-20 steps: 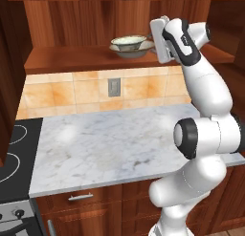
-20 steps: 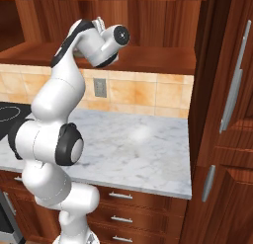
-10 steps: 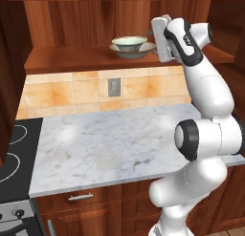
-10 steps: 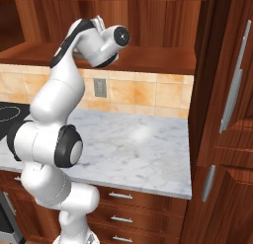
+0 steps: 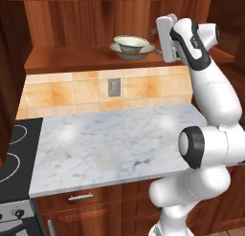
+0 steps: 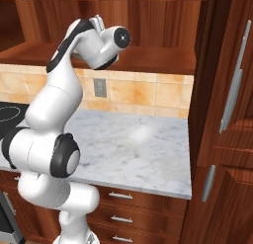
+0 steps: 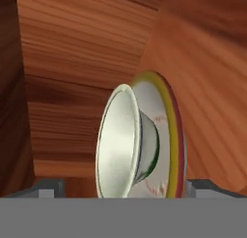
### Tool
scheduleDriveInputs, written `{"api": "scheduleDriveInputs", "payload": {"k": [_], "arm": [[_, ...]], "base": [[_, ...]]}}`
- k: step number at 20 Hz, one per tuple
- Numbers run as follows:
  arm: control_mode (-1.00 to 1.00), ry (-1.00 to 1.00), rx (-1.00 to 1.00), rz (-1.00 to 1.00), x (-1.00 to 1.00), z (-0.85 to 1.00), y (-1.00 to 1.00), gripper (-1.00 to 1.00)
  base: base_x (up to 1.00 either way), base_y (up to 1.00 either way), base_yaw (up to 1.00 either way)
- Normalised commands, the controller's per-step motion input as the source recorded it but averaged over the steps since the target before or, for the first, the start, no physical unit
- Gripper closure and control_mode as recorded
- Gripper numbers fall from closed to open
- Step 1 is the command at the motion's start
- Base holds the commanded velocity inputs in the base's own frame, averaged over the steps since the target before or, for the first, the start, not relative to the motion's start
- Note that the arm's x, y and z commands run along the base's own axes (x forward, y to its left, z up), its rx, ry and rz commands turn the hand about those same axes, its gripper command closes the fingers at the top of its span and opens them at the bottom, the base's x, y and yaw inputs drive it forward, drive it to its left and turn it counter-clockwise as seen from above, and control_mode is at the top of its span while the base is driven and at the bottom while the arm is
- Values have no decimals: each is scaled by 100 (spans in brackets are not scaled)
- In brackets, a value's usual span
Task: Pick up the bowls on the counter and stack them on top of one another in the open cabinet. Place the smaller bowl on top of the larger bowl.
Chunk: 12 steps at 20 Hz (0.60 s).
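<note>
The smaller bowl (image 5: 130, 41), pale cream-green, sits inside the larger bowl (image 5: 134, 52), white with a yellow-and-red rim, on the shelf board of the open cabinet (image 5: 72, 56). My gripper (image 5: 156, 41) is just to the right of the stack at bowl height, open, with nothing between its fingers. The hand view is rolled. In it the smaller bowl (image 7: 120, 145) nests in the larger bowl (image 7: 169, 131), close ahead of my gripper (image 7: 124, 190), and one fingertip (image 7: 48, 186) stands wide to either side. The marble counter (image 5: 110, 139) below carries no bowl.
A black stovetop (image 5: 12, 154) borders the counter on the left. A wall outlet (image 5: 113, 87) sits on the tiled backsplash. A tall wooden cabinet with long metal handles (image 6: 232, 90) stands to the right. Drawers (image 6: 123, 203) run under the counter.
The jaws have spread wide and let go of the smaller bowl, which now rests in the larger bowl. The arm has drawn back a little to the right, away from the bowls.
</note>
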Motion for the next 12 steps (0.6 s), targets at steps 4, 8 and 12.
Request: {"api": "scheduleDriveInputs", "payload": {"k": [4, 8, 12], "arm": [[-100, 0, 0, 0, -36, 0, -13, -100], [-100, 0, 0, 0, -55, 4, -13, -100], [-100, 0, 0, 0, -64, 2, -4, -100]], "base": [[0, 0, 0], [0, 0, 0], [0, 0, 0]]}}
